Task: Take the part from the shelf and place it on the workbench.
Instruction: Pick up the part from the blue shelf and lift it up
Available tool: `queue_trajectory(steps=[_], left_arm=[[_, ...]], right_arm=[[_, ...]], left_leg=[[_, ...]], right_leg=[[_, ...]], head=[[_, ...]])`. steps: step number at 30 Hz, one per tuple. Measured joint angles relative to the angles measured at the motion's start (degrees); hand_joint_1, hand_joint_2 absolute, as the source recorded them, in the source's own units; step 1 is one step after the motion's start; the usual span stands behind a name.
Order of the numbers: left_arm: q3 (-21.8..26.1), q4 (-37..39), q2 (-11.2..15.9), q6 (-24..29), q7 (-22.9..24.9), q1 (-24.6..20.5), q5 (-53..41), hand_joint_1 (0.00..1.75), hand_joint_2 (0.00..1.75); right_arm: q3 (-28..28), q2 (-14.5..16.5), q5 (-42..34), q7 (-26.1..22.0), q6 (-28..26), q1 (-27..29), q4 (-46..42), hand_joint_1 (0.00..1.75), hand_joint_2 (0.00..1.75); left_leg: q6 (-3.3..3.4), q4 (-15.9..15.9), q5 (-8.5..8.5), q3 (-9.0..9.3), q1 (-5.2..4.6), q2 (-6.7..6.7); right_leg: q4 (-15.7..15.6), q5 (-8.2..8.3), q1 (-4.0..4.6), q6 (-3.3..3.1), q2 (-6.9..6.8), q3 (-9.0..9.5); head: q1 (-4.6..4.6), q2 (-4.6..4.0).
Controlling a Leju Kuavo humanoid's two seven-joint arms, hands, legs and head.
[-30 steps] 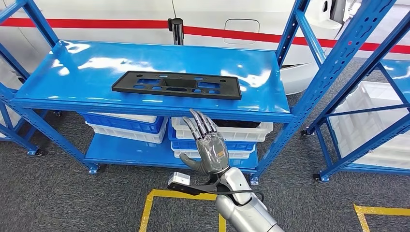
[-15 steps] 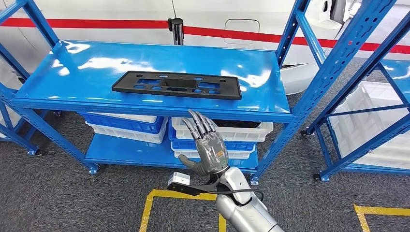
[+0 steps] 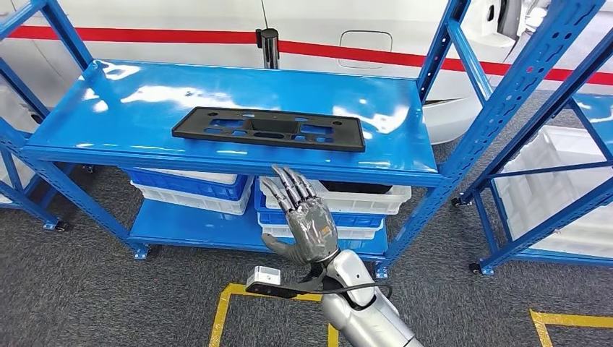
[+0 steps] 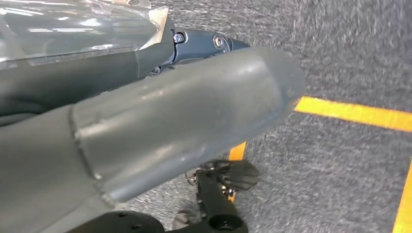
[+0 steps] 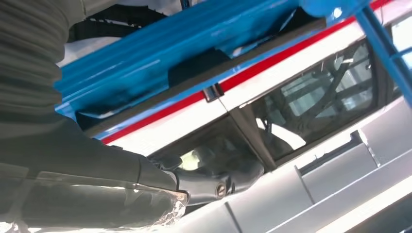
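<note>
Black part (image 3: 268, 129) untouched on blue shelf (image 3: 87, 119) — your right hand (image 3: 303, 224) below its edge, fingers (image 3: 289, 184) spread, empty; grasp and carry remain.

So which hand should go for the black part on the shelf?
Right. The right hand is raised, open, just below the shelf edge in front of the black part. The left hand hangs over the floor.

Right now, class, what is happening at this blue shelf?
A humanoid robot's right hand is raised in front of the blue metal shelf, fingers spread and holding nothing. The flat black plastic part with cut-outs lies untouched on the top shelf. Blue and white bins sit below.
</note>
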Motion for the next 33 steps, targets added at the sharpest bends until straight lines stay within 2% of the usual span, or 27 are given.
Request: queue_trajectory(steps=[1, 3, 5, 11, 12, 13, 14, 15, 16, 17, 18, 19, 20, 21, 22, 24, 26, 27, 29, 31, 32, 33], left_arm=[[0.01, 0.00, -0.03, 0.01, -0.10, -0.01, 0.02, 0.00, 0.00], [0.03, 0.00, -0.08, 0.02, -0.32, 0.01, 0.04, 0.00, 0.00], [0.03, 0.00, -0.11, 0.02, -0.45, 0.01, 0.04, 0.00, 0.00], [0.03, 0.00, -0.12, 0.03, -0.48, 0.01, 0.04, 0.00, 0.00], [0.04, 0.00, -0.15, 0.04, -0.54, 0.01, 0.05, 0.00, 0.00], [0.05, 0.00, -0.20, 0.06, -0.69, 0.01, 0.07, 0.00, 0.00], [0.10, 0.01, -0.20, 0.15, -0.87, 0.00, 0.09, 0.00, 0.00], [0.15, 0.01, -0.21, 0.31, -1.05, 0.00, 0.08, 0.00, 0.00], [0.22, 0.02, -0.20, 0.48, -1.19, 0.00, 0.06, 0.00, 0.00], [0.29, 0.02, -0.19, 0.65, -1.23, 0.00, 0.02, 0.00, 0.00], [0.35, 0.02, -0.21, 0.74, -1.22, 0.04, -0.02, 0.00, 0.00], [0.41, 0.02, -0.21, 0.76, -1.16, 0.06, -0.06, 0.00, 0.00], [0.44, 0.02, -0.20, 0.76, -1.08, 0.08, -0.10, 0.00, 0.00], [0.45, 0.03, -0.15, 0.76, -0.92, 0.09, -0.16, 0.00, 0.00], [0.45, 0.03, -0.11, 0.78, -0.75, 0.03, -0.25, 0.00, 0.00], [0.45, 0.04, -0.05, 0.83, -0.47, -0.06, -0.37, 0.00, 0.00], [0.45, 0.03, -0.07, 0.89, -0.39, -0.06, -0.42, 0.00, 0.00], [0.46, 0.03, -0.07, 0.92, -0.37, -0.05, -0.42, 0.00, 0.00], [0.46, 0.02, -0.08, 1.01, -0.23, -0.06, -0.50, 0.00, 0.00], [0.47, 0.02, -0.11, 1.08, -0.04, -0.06, -0.61, 0.00, 0.00], [0.47, 0.02, -0.15, 1.07, 0.03, -0.04, -0.64, 0.00, 0.00], [0.47, 0.02, -0.20, 1.07, 0.07, -0.02, -0.66, 0.00, 0.00]], right_arm=[[0.01, -0.13, -0.03, -0.02, 0.01, 0.25, 0.00, 0.00, 1.75], [0.01, -0.28, -0.14, -0.11, 0.01, 0.54, 0.00, 0.00, 1.75], [0.01, -0.32, -0.21, -0.17, 0.01, 0.58, 0.00, 0.00, 1.75], [0.01, -0.32, -0.23, -0.21, 0.01, 0.57, 0.00, 0.00, 1.75], [0.01, -0.32, -0.27, -0.27, 0.03, 0.57, 0.00, 0.00, 1.75], [0.01, -0.34, -0.38, -0.43, 0.07, 0.56, 0.00, 0.00, 1.75], [0.04, -0.34, -0.52, -0.65, 0.21, 0.52, 0.01, 0.00, 1.75], [0.09, -0.35, -0.68, -0.94, 0.36, 0.50, 0.01, 0.00, 1.75], [0.19, -0.33, -0.86, -1.25, 0.50, 0.45, 0.02, 0.00, 1.75], [0.33, -0.28, -0.96, -1.47, 0.61, 0.35, 0.02, 0.00, 1.75], [0.48, -0.23, -1.02, -1.62, 0.62, 0.30, 0.02, 0.00, 1.75], [0.60, -0.18, -1.10, -1.73, 0.63, 0.22, 0.02, 0.00, 1.75], [0.67, -0.11, -1.17, -1.78, 0.64, 0.16, 0.02, 0.00, 1.75], [0.70, -0.08, -1.30, -1.80, 0.64, 0.13, 0.02, 0.00, 1.75], [0.70, -0.03, -1.44, -1.83, 0.64, 0.07, 0.02, 0.00, 1.75], [0.72, 0.04, -1.61, -1.85, 0.64, -0.04, 0.02, 0.00, 1.75], [0.73, 0.15, -1.64, -1.86, 0.64, -0.12, 0.00, 0.00, 1.75], [0.73, 0.19, -1.68, -1.90, 0.63, -0.18, -0.01, 0.00, 1.75], [0.74, 0.14, -1.81, -2.02, 0.60, -0.20, 0.01, 0.00, 1.75], [0.75, -0.02, -1.96, -2.20, 0.58, 0.02, 0.08, 0.00, 1.75], [0.75, -0.11, -2.01, -2.28, 0.57, 0.15, 0.11, 0.00, 1.75], [0.75, -0.19, -2.04, -2.37, 0.56, 0.23, 0.13, 0.00, 1.75]], left_leg=[[-0.06, 0.02, -0.06, 0.01, 0.02, -0.20], [-0.25, 0.07, -0.17, 0.05, 0.10, -0.54], [-0.34, 0.09, -0.22, 0.08, 0.15, -0.66], [-0.36, 0.09, -0.23, 0.08, 0.16, -0.68], [-0.41, 0.10, -0.26, 0.11, 0.20, -0.72], [-0.58, 0.15, -0.34, 0.18, 0.30, -0.82], [-1.10, 0.43, -0.64, 0.24, 0.34, -1.00], [-1.73, 0.68, -0.97, 0.30, 0.38, -1.16], [-2.50, 0.89, -1.30, 0.35, 0.56, -1.28], [-3.18, 3.28, -2.69, -0.71, 0.68, -1.01], [-3.37, 7.70, -4.13, -3.26, 0.82, -0.66], [-3.04, 8.98, -3.55, -4.51, 0.79, -0.30], [-2.37, 9.71, -3.00, -5.42, 0.49, 0.11], [-1.67, 7.99, -1.42, -5.20, 0.10, 0.27], [-1.12, 4.03, 0.40, -3.49, -0.31, 0.42], [-0.92, 2.93, 0.02, -3.03, -0.83, 0.48], [-0.66, 2.04, 0.19, -2.46, -0.72, 0.27], [-0.47, 1.48, 0.31, -1.99, -0.59, 0.22], [-0.10, 0.83, 0.32, -1.20, -0.50, 0.14], [0.12, 0.81, 0.02, -0.93, -0.53, -0.04], [0.11, 0.82, -0.14, -0.79, -0.54, -0.17], [0.03, 0.83, -0.32, -0.60, -0.54, -0.34]], right_leg=[[2.53, -0.47, -0.10, 0.23, 0.11, -1.67], [3.43, 0.17, -0.31, 0.93, 0.19, -2.78], [2.60, 0.79, -0.42, 1.23, 0.19, -2.58], [2.34, 0.95, -0.44, 1.29, 0.19, -2.48], [1.67, 1.31, -0.49, 1.43, 0.19, -2.21], [-0.52, 2.39, -0.65, 1.81, 0.19, -1.25], [-4.09, 3.88, -0.76, 2.15, 0.21, 0.33], [-7.59, 5.35, -0.86, 2.09, 0.27, 1.94], [-10.54, 6.57, -0.92, 1.57, 0.34, 3.34], [-11.99, 6.99, -0.77, 0.53, 0.39, 4.16], [-11.96, 6.76, -0.44, -0.73, 0.39, 4.50], [-11.95, 6.31, -0.03, -1.66, 0.37, 5.12], [-12.01, 5.77, 0.35, -2.19, 0.35, 5.76], [-12.01, 5.27, 0.86, -2.35, 0.34, 6.30], [-12.05, 4.92, 1.02, -2.24, 0.35, 6.65], [-12.25, 4.62, 1.12, -1.67, 0.27, 6.74], [-12.10, 4.25, 1.06, -1.13, 0.14, 6.69], [-11.03, 3.71, 1.08, -1.01, 0.14, 6.23], [-5.29, 1.54, 0.94, -1.08, 0.24, 3.26], [1.96, -0.39, 0.81, -0.96, 0.31, -1.33], [3.51, -0.27, 0.74, -0.60, 0.31, -2.76], [2.73, 0.83, 0.63, -0.08, 0.31, -3.03]], head=[[-0.01, 0.00], [0.01, 0.00], [0.02, 0.00], [0.01, 0.00], [0.00, 0.00], [0.00, 0.00], [0.01, 0.00], [-0.01, 0.00], [-0.03, 0.00], [-0.05, 0.00], [-0.08, 0.00], [-0.09, 0.00], [-0.07, 0.00], [-0.05, 0.00], [-0.05, 0.00], [-0.05, 0.00], [-0.03, 0.00], [0.00, 0.00], [0.05, 0.00], [0.04, 0.00], [0.04, 0.00], [0.03, 0.00]])
